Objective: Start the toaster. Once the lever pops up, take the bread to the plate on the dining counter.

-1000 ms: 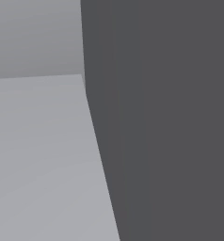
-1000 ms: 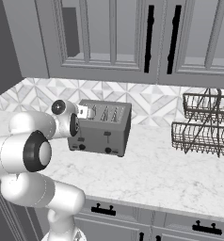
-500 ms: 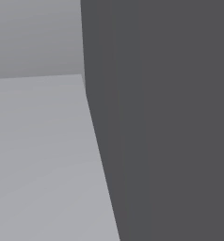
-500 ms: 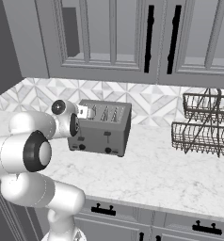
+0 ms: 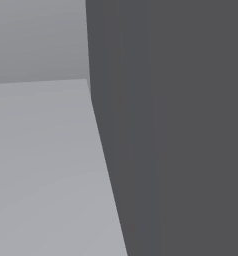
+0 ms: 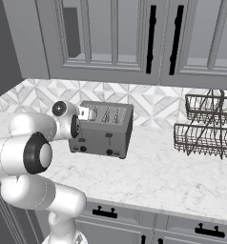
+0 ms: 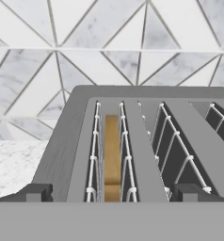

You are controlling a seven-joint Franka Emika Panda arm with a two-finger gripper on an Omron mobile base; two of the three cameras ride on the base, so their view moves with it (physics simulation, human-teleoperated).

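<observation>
A grey toaster (image 6: 104, 129) stands on the marble worktop against the tiled wall. Its slotted top (image 7: 132, 141) is seen close up in the hand view. The bread (image 7: 112, 155), a tan slice, sits low in the left slot between the wire guides. My gripper (image 7: 113, 193) hovers just above the toaster's near end, open, with one dark fingertip (image 7: 37, 192) on each side of the left slot and nothing between them. From the right base view the hand (image 6: 87, 113) is at the toaster's upper left end. The plate and the dining counter are out of view.
Two stacked wire baskets (image 6: 208, 125) stand on the worktop (image 6: 172, 176) to the toaster's right. Grey wall cabinets (image 6: 134, 38) hang above and drawer fronts (image 6: 134, 221) run below. A dark grey panel (image 5: 176, 125) stands close in the left base view.
</observation>
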